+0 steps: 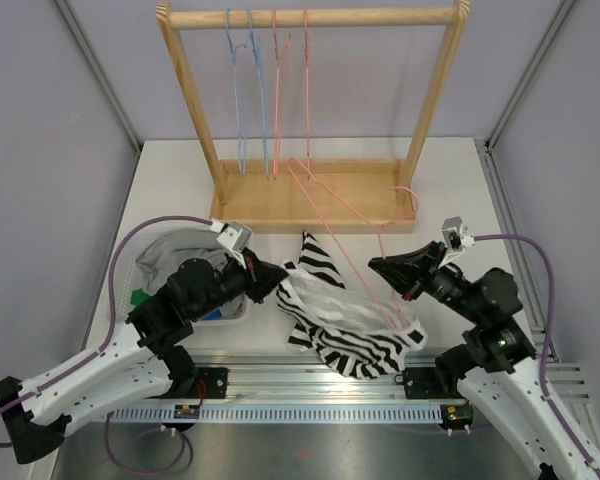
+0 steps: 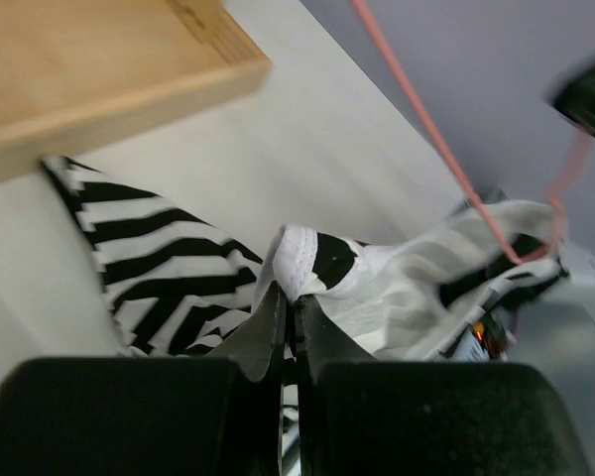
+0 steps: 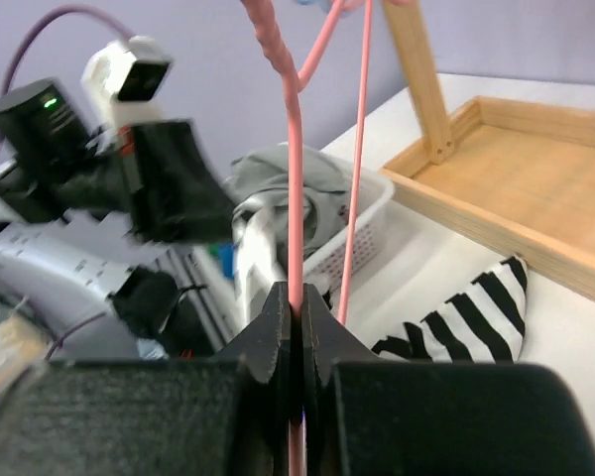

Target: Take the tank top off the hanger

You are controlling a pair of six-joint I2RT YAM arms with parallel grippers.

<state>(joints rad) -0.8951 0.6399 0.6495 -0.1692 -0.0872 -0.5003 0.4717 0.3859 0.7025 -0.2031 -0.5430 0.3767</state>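
Observation:
The black-and-white striped tank top (image 1: 345, 318) is held partly up off the table in front of the rack, with the pink wire hanger (image 1: 342, 213) still threaded through it. My left gripper (image 1: 277, 281) is shut on the top's white hem (image 2: 299, 261) at its left edge. My right gripper (image 1: 377, 265) is shut on the pink hanger wire (image 3: 294, 198) to the right of the garment. The hanger's far corner (image 2: 521, 253) sits inside the fabric in the left wrist view.
A wooden rack (image 1: 315, 205) stands behind, with two blue hangers (image 1: 248, 90) and two pink ones (image 1: 290, 90) on its rail. A white basket (image 1: 185, 275) of grey clothes sits at the left. An aluminium rail (image 1: 310, 385) runs along the near edge.

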